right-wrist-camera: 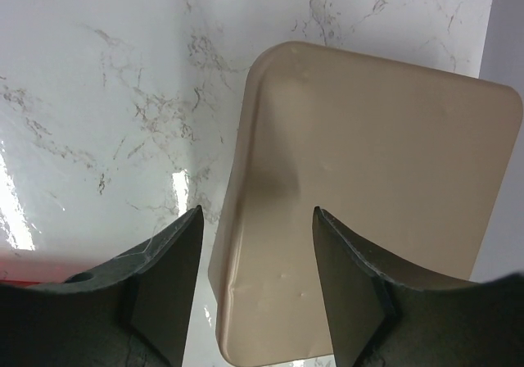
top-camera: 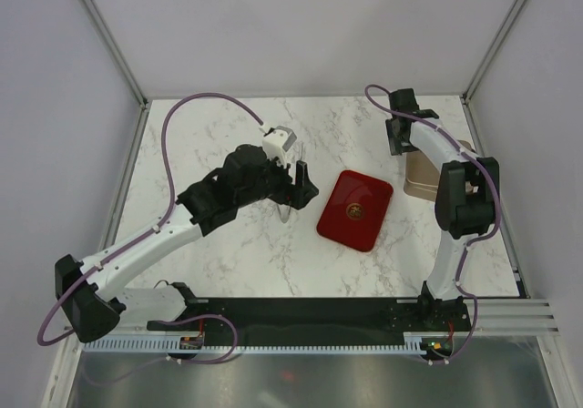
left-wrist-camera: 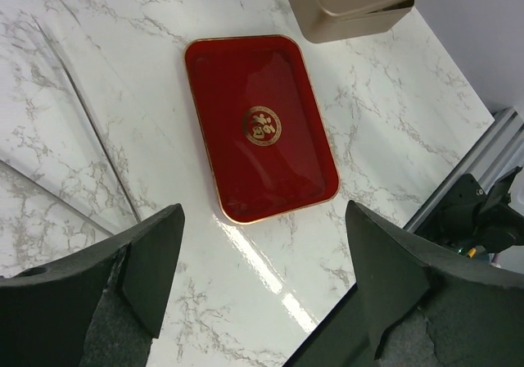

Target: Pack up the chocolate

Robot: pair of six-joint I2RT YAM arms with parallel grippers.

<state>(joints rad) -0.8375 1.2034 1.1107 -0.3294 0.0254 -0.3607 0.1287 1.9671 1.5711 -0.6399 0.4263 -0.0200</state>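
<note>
The marble table [top-camera: 228, 253] has open room along its near left. At its right edge sits the tan tin [right-wrist-camera: 385, 178], partly hidden under my arched right arm. My right gripper [right-wrist-camera: 258, 212] is partly open above the lid, holding nothing. The red tray [top-camera: 355, 209] lies mid-table, left of the tin. My left gripper [left-wrist-camera: 264, 219] hangs wide open and empty left of the tray, over what may be a clear plastic sheet [left-wrist-camera: 74, 138]. Where the chocolate is, I cannot tell.
</note>
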